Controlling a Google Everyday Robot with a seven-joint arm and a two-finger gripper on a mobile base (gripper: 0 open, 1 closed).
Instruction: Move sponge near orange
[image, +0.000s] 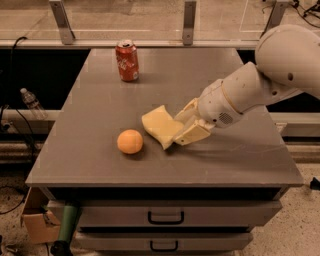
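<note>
The pale yellow sponge (159, 125) is held tilted just above the grey table (100, 100), a short way right of the orange (130, 141). My cream gripper (179, 127) comes in from the right and is shut on the sponge's right end, one finger (191, 133) in front and one (184, 110) behind. The orange sits on the table near the front left. A narrow gap separates the sponge from the orange.
A red soda can (127, 60) stands upright at the back left of the table. Metal posts (188, 22) and a rail run along the far edge. Drawers (165, 216) are below the front edge. A water bottle (31, 103) lies left of the table.
</note>
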